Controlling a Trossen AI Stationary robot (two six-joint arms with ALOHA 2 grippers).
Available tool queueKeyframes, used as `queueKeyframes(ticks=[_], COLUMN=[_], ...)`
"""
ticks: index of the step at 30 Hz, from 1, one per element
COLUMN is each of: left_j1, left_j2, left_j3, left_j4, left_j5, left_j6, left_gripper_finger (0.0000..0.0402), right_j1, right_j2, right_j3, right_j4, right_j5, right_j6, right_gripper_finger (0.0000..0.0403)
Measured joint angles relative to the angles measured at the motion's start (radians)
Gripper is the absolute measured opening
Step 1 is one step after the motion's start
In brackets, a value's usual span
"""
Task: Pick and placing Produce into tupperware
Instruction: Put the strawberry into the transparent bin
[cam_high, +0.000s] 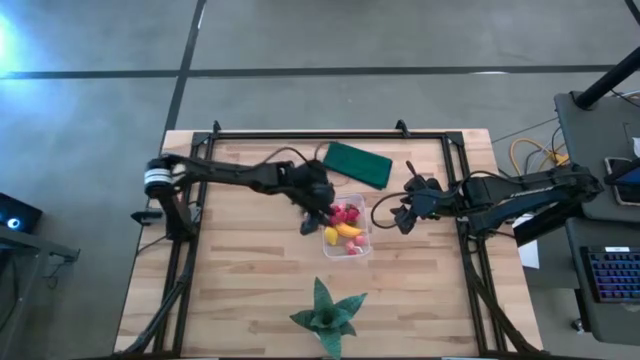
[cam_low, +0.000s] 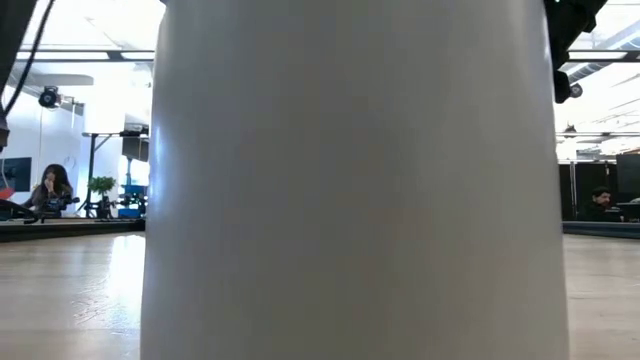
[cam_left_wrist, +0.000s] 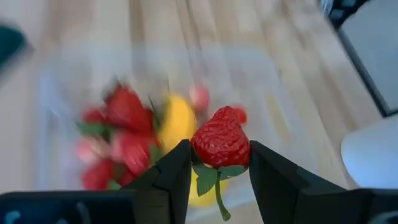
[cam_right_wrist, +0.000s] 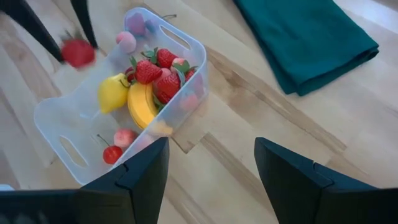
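A: Where is the left gripper (cam_high: 318, 212)?

B: At the left edge of the clear tupperware (cam_high: 362, 244), near the middle of the wooden table (cam_high: 250, 270). Its two fingers (cam_left_wrist: 176, 177) are clenched on a red strawberry (cam_left_wrist: 220, 142), which sits between them with its green leaves and stem hanging below.

A: Is that strawberry in the tub yet?

B: No. In the right wrist view it shows as a red blur (cam_right_wrist: 78, 52) between the dark fingers, held above the table just outside the tub's wall (cam_right_wrist: 56, 121).

A: What is already inside?

B: A yellow-orange banana (cam_right_wrist: 142, 104), a lemon (cam_right_wrist: 112, 92) touching it, several strawberries (cam_right_wrist: 165, 81) heaped at one end, a couple of pale pink pieces (cam_right_wrist: 126, 42), and a small red cherry (cam_right_wrist: 112, 154) with another pink piece beside it near the tub's other end.

A: And the right gripper (cam_high: 398, 214)?

B: It hovers to the right of the tub, apart from it, fingers (cam_right_wrist: 144, 168) partly open and grasping nothing.

A: Anything else on the table?

B: A folded dark green cloth (cam_high: 357, 164) lies behind the tub, toward the far edge. A green star-shaped leafy thing (cam_high: 327, 312) sits at the near edge, well apart from the tub. The low view is almost wholly blocked by a broad white object (cam_low: 350, 180); at its sides the room shows, with a seated person (cam_low: 52, 186) far off.
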Motion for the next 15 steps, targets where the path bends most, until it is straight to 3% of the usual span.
queueKeyframes(ticks=[5, 12, 15], left_j1=[-0.025, -0.031, -0.03], left_j2=[0.066, 0.052, 0.011], left_j3=[0.034, 0.06, 0.057], left_j4=[-0.011, -0.027, -0.079], left_j5=[-0.041, -0.053, -0.112], left_j6=[-0.112, -0.127, -0.122], left_gripper_finger=[0.0146, 0.0232, 0.0261], right_j1=[0.0, 0.0, 0.0], right_j2=[0.004, 0.007, 0.007], right_j3=[0.0, -0.001, -0.001], right_j4=[0.0, 0.0, -0.001], right_j5=[-0.005, -0.008, -0.008], right_j6=[0.019, 0.017, 0.009], right_gripper_finger=[0.0228, 0.0228, 0.0228])
